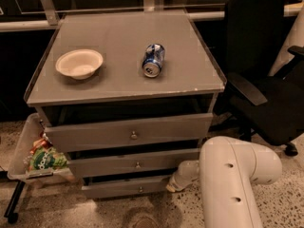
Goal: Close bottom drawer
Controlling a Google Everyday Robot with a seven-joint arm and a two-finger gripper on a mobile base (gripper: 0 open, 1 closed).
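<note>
The bottom drawer (124, 187) is the narrowest grey front of the three, with a small round knob (140, 189). It sits low in the grey cabinet (118, 87) and sticks out a little beneath the middle drawer (133, 164). My white arm (232, 179) comes in from the lower right. My gripper (174, 184) is at the right end of the bottom drawer's front, mostly hidden behind the wrist.
The top drawer (130, 132) also stands slightly out. A white bowl (79, 63) and a blue can (153, 60) lying on its side are on the cabinet top. A black office chair (266, 75) is at the right. A tray of snack bags (40, 158) is at the left.
</note>
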